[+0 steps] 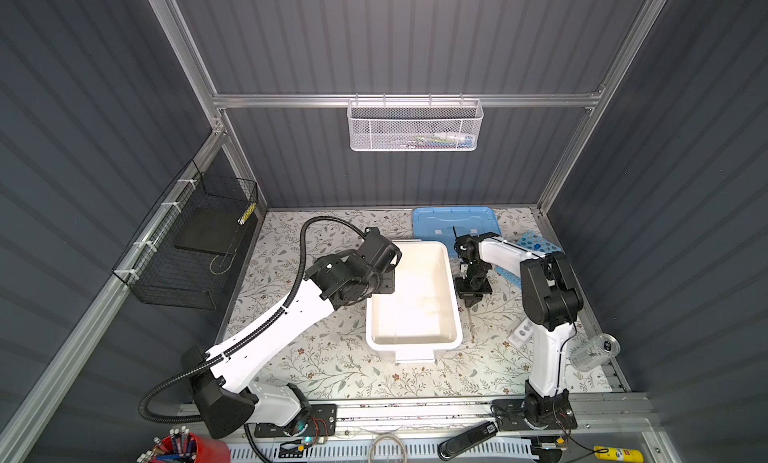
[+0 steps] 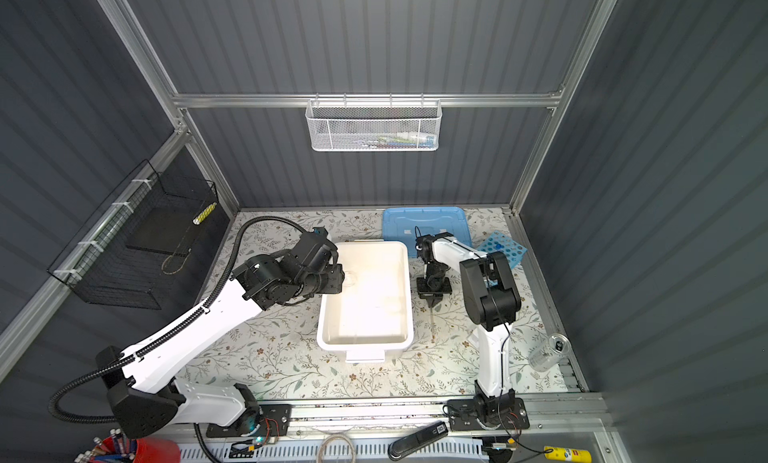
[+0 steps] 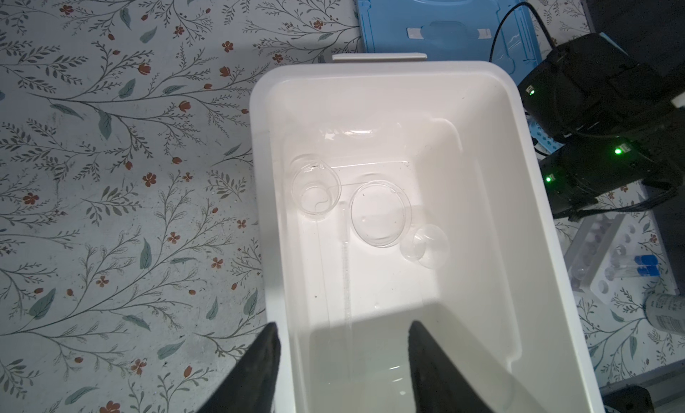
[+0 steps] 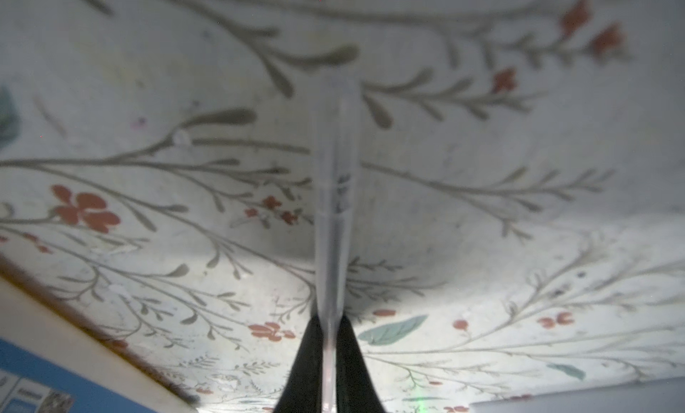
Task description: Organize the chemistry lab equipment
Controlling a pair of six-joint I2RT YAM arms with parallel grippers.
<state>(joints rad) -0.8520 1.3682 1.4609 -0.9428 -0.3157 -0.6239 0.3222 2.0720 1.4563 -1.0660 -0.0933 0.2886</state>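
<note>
In white tub [image 3: 519, 192]: 3 clear vessels (beaker [image 3: 315, 188], dish [image 3: 381, 213], small flask [image 3: 424, 245]) plus 1 thin rod [image 3: 346, 274]. Just right of tub, right claw [image 4: 329, 320] clamped on second rod [image 4: 335, 189]. Over tub, left claw [image 3: 343, 323] apart. 2 blue-capped tubes [image 3: 647, 264] in white rack [image 3: 630, 251]. Floral bench [image 1: 332, 357], grey ribbed walls [image 1: 415, 45]. The right arm [image 1: 544, 282] half hides blue rack [image 1: 538, 243].

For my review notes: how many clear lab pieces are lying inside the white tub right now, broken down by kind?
Beaker: 1
Shallow round dish: 1
Small round flask: 1
Thin clear rod: 1
Total: 4 inside the white tub. A faint glint by one wall is too unclear to count.
</note>
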